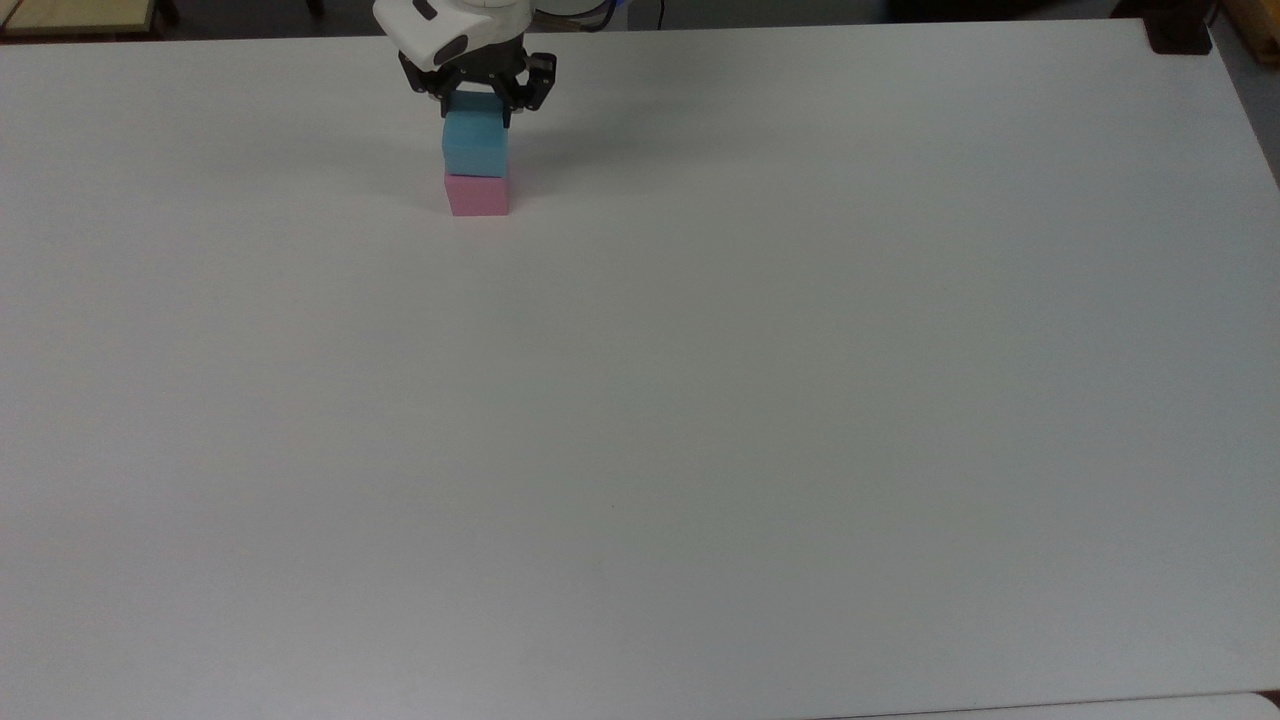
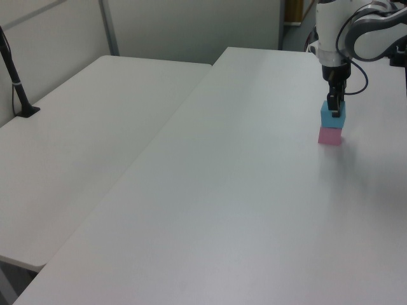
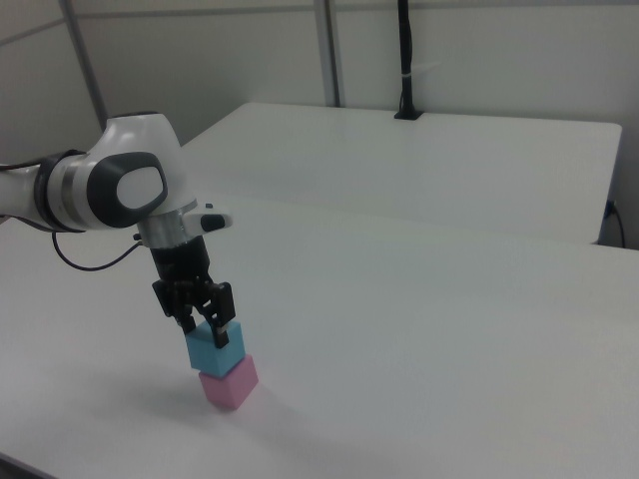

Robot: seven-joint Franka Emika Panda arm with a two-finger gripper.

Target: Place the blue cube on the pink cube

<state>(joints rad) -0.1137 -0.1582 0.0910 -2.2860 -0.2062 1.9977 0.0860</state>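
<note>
Right view: blue cube [image 3: 215,349] atop pink cube [image 3: 229,380].

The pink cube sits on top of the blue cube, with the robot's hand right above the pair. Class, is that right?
Not quite: the order is reversed. The right view shows the blue cube on top of the pink cube, with the hand right above the pair.

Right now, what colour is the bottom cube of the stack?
Pastel pink; the pink cube shows best in the right view.

arm: reaching down, wrist vertical | pincer [image 3: 206,330]: fingers apart (pointing straight down)
</note>
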